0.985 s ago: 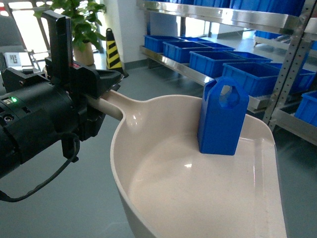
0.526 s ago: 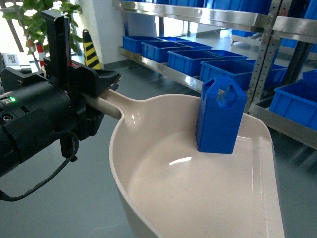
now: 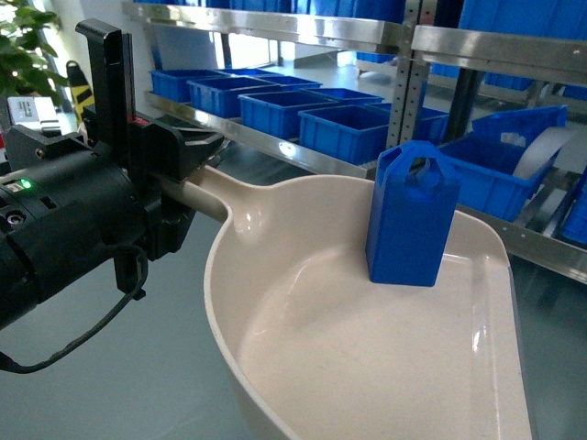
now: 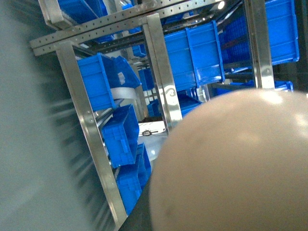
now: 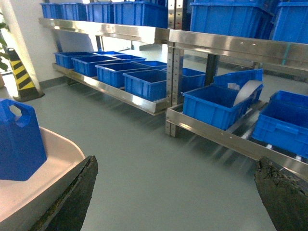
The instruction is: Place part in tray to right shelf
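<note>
The blue part [image 3: 413, 220] stands upright in the beige tray [image 3: 367, 367], near its far wall. My left gripper [image 3: 188, 174] is shut on the tray's handle and holds it out above the floor. In the left wrist view the tray's underside [image 4: 231, 163] fills the lower right and hides the jaws. The right shelf [image 3: 303, 151] runs across the background, a steel rack lined with blue crates [image 3: 339, 128]. My right gripper [image 5: 176, 160] is open with only floor between its fingers. To its left are the tray's edge [image 5: 43, 183] and the part [image 5: 19, 144].
A steel upright post [image 3: 408, 92] divides two shelf bays, and an upper shelf rail [image 3: 275, 27] runs above. A tilted crate [image 5: 224, 98] holds a white roll. A striped cone [image 5: 19, 72] and a plant [image 3: 23, 55] stand at the far left. Grey floor [image 5: 144, 144] lies before the rack.
The whole view has swung right: the shelf and crates slid left, the cone and plant moved toward the left edge. The tray, part and left gripper kept their pose.
</note>
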Available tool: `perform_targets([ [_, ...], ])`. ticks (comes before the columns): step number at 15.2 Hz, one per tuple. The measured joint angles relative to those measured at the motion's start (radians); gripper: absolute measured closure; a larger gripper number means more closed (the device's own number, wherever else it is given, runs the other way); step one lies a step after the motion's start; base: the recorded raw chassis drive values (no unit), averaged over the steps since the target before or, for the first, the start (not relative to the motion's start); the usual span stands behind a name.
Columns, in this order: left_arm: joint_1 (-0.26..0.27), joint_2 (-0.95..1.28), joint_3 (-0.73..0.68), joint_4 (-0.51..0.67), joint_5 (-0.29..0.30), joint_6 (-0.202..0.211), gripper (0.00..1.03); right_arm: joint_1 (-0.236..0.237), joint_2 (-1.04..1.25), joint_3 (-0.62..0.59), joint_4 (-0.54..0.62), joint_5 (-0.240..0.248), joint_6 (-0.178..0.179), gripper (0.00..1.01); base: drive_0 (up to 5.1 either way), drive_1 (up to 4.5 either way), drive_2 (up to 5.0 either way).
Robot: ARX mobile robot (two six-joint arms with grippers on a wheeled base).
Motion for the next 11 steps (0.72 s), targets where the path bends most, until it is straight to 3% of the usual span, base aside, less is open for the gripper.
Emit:
perform_targets([
  [11, -0.003, 0.000, 0.000, 0.000, 0.002, 0.000, 0.91, 0.000, 0.000, 0.000, 0.000, 0.000, 0.000, 0.03, -1.6, -1.60, -1.6],
])
